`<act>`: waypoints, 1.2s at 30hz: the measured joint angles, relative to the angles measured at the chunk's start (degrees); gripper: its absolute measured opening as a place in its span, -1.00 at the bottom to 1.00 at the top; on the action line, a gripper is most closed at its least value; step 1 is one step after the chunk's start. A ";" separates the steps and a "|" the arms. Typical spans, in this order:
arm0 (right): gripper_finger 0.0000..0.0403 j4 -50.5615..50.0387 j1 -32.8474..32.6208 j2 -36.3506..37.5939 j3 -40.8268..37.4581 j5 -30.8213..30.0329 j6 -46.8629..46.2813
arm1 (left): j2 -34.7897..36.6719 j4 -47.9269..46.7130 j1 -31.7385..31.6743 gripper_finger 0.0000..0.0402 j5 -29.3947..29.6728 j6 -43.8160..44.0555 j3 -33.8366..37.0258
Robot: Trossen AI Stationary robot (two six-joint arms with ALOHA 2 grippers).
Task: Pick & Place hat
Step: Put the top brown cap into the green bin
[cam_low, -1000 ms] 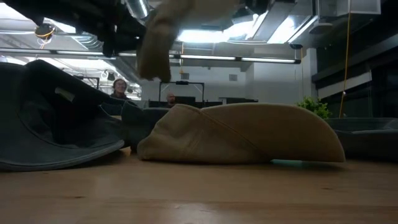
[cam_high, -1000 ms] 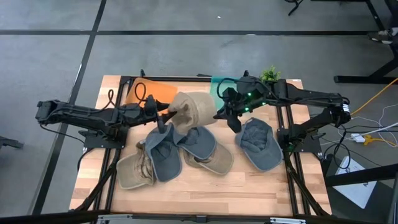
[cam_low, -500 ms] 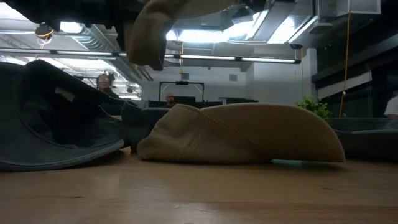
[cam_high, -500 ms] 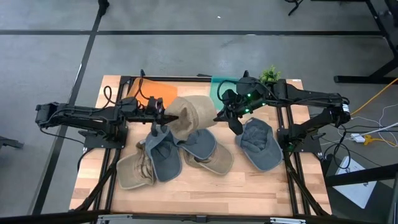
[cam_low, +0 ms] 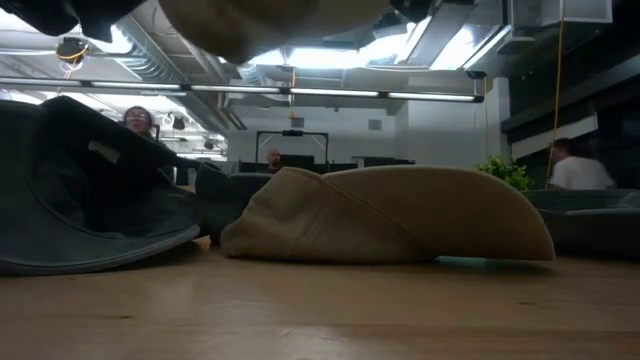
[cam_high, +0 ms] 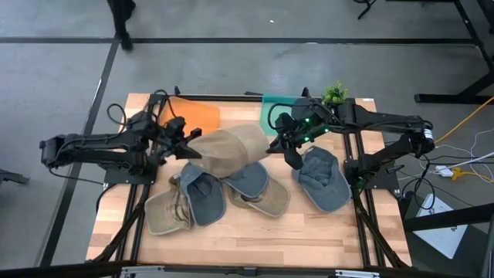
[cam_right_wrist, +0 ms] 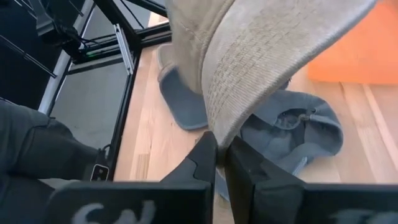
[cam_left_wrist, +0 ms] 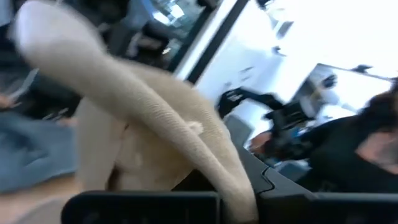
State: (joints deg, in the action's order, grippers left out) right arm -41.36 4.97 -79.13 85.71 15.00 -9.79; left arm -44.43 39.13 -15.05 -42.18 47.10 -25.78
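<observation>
Tan hat (cam_high: 230, 149) held aloft between both arms, above the pile of hats on the wooden table (cam_high: 231, 239). The left gripper (cam_high: 187, 150), half open a second ago, has now clamped onto the hat's 9 o'clock edge; the right gripper (cam_high: 272, 144) grips the brim at 3 o'clock, its fingers (cam_right_wrist: 208, 152) pinched tight on the fabric. The hat has stretched flatter and drifted toward the left arm — probably a two-handed carry or a handover (which one cannot be told). Hidden or unclear: the left wrist view is blurred, the contact itself buried in cloth; the low view cuts the raised hat off at 12 o'clock; the destination is not evident, though an orange mat (cam_high: 193, 117) lies at 11 o'clock.
</observation>
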 joint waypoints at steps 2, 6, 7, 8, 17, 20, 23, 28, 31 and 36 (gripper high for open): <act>-0.89 1.18 -0.01 -0.71 0.00 -0.04 -0.03 | 0.00 4.58 -1.09 -0.98 -1.49 3.77 0.00; -0.86 4.14 0.00 -2.33 0.07 -0.31 -0.15 | 0.02 7.33 -2.50 -0.98 -2.91 8.48 0.00; -0.83 4.79 0.02 -2.83 0.07 -0.53 -0.30 | 0.02 7.34 -2.70 -0.98 -3.22 9.07 0.00; -0.80 5.49 0.02 -3.38 0.05 -0.79 -0.70 | -0.04 7.44 -2.82 -0.98 -3.37 9.45 0.00; -0.18 4.14 1.72 -5.97 -0.02 -0.66 -6.37 | -0.41 7.19 -3.00 -0.98 -2.40 10.83 0.00; 0.06 2.76 2.35 -5.95 -0.02 -0.62 -6.22 | -0.41 6.16 -3.98 -0.98 -2.01 10.83 0.00; 0.25 2.56 2.58 -5.75 -0.02 -0.63 -5.40 | -0.44 4.76 -5.33 -0.98 0.05 10.76 0.00; 0.40 7.06 1.91 -5.70 -0.02 -2.84 -4.81 | -0.44 2.13 -7.47 -0.98 4.50 10.71 0.00; 0.41 12.56 0.92 -5.98 -0.02 -7.25 -2.32 | -0.44 0.12 -8.08 -0.98 6.35 10.70 0.00; 0.41 21.30 0.06 -7.36 -0.02 -11.50 3.34 | -0.47 -1.65 -8.11 -0.98 8.03 10.69 0.00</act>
State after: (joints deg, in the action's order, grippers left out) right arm -20.06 5.04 -86.49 85.69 3.50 -6.44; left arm -44.90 37.47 -23.16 -34.15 57.79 -25.78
